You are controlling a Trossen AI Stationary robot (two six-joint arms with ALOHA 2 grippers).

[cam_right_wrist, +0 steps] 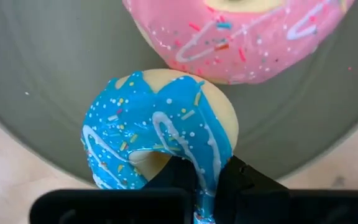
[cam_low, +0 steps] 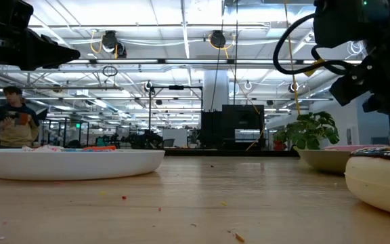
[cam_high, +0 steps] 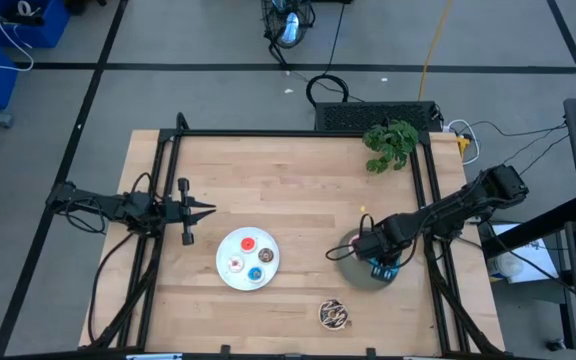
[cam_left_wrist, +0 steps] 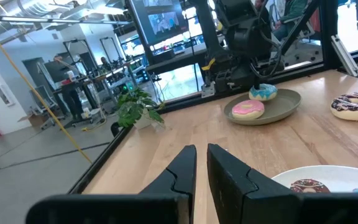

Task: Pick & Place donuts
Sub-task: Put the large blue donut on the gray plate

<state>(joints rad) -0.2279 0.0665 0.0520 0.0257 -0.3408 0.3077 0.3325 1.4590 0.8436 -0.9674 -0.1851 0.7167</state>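
Observation:
The blue-iced donut (cam_right_wrist: 160, 130) is in my right gripper (cam_right_wrist: 197, 180), over the near part of the grey plate (cam_right_wrist: 48, 93). The pink-iced donut (cam_right_wrist: 241, 31) lies flat on that plate beside it. My right gripper also shows in the high view (cam_high: 380, 262). The chocolate sprinkled donut (cam_high: 334, 314) lies on the table near the front edge. Four tiny donuts, red (cam_high: 248, 241), pink-white (cam_high: 236, 264), brown (cam_high: 266, 255) and blue (cam_high: 255, 274), lie on the white plate (cam_high: 224, 272). My left gripper (cam_high: 206, 210) is slightly open and empty, left of the white plate. My right gripper pinches the blue-iced donut's ring at one side (cam_right_wrist: 207, 165). One finger (cam_right_wrist: 166, 177) is in the hole and the other (cam_right_wrist: 247, 180) is outside the rim. The fingers come from above, pointing down. The donut is tilted; whether it touches the grey plate, I cannot tell.
A green plant (cam_high: 390, 145) stands at the table's far right. Black frame rails (cam_high: 168, 200) run along the table's left and right sides. Bare wood (cam_high: 298, 190) lies between the plates and the far edge. A person (cam_low: 12, 118) is in the room beyond.

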